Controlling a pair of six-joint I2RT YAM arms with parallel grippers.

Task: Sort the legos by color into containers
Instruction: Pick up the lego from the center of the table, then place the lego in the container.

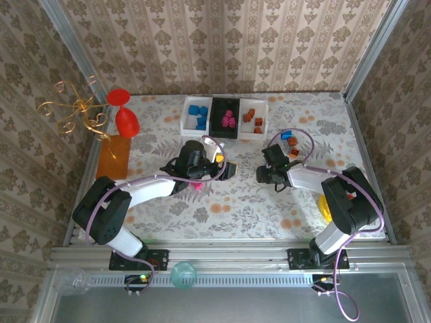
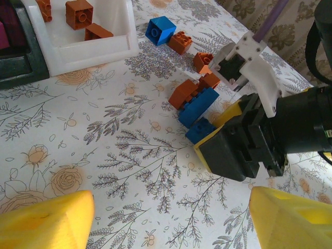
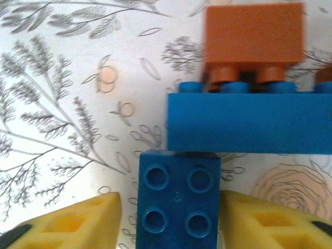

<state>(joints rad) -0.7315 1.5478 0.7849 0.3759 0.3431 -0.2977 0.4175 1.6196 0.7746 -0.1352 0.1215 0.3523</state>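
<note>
The small blue brick (image 3: 176, 205) is cut off at the bottom edge of the right wrist view. The long blue brick (image 3: 249, 123) runs off the right edge. The orange brick (image 3: 254, 36) looks blurry. The left arm (image 1: 158, 183) hides part of a pink brick (image 1: 197, 186).

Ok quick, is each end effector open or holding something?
Left end effector: open, holding nothing.
Right end effector: open around a small blue brick, not clamped yet.

Overhead, 2 wrist cams near legos (image 2: 199, 106)
</note>
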